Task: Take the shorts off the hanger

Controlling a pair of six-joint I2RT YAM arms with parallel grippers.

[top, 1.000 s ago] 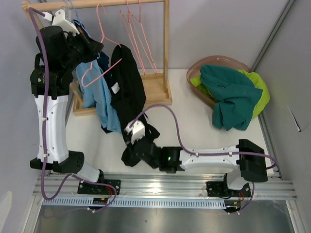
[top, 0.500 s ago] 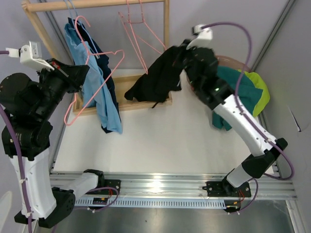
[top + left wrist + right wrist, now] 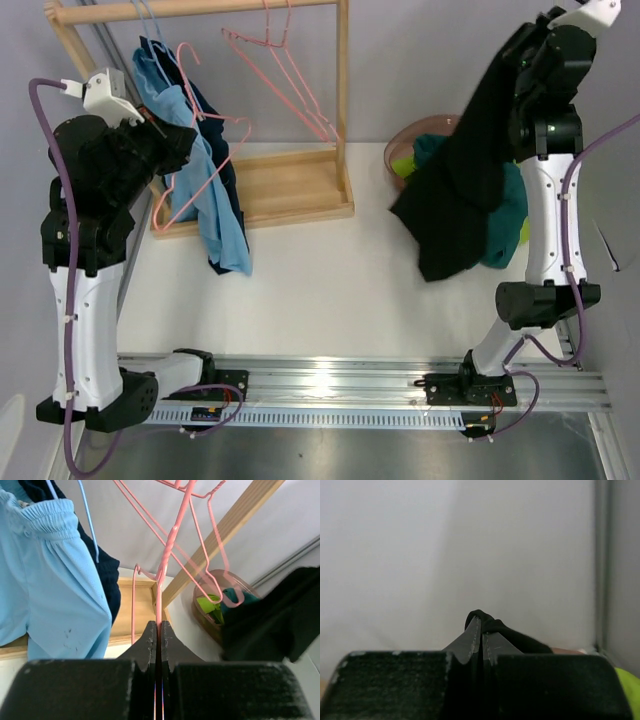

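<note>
Black fabric shorts (image 3: 462, 190) hang free of the rack, high over the round brown basket (image 3: 420, 133).

The right gripper (image 3: 481, 625) is pinched tight on their top edge. The left gripper (image 3: 158, 630) is clamped on the bare pink wire hanger (image 3: 170, 545), beside the light blue shorts (image 3: 50, 580) and navy shorts (image 3: 107, 580) hanging on the wooden rack (image 3: 300, 190). Let go from here, the black pair may drape over the near rim and miss the teal shorts (image 3: 505, 225), because its lower part hangs outside the basket. Half a second ago it was beside the rack post, and the hanger was pulled further out.
</note>
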